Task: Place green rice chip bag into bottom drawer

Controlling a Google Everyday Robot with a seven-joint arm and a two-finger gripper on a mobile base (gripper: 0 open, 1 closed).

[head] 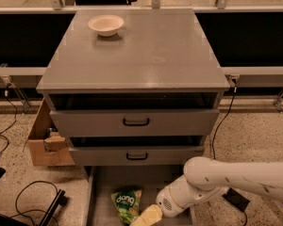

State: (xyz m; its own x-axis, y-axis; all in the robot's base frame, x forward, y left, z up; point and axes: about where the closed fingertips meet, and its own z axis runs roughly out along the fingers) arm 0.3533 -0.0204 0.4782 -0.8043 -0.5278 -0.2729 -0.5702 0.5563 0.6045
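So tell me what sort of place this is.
Probably a robotics lab or workshop: grey drawer cabinet, loose floor cables, cardboard box. The hand is low over the bottom drawer, beside the green rice chip bag.

Bottom drawer (104, 182) open from above. Bare strip of drawer bottom left of and behind green rice chip bag (127, 204). Gripper (144, 218) low at drawer front, at bag's lower right edge. White arm (217, 180) blocks drawer's right side. Middle drawer (137, 155) overhangs drawer's rear. Cardboard box (45, 145) stands beyond left rail. Cabinet top (151, 51) free except bowl (105, 24) at back left.
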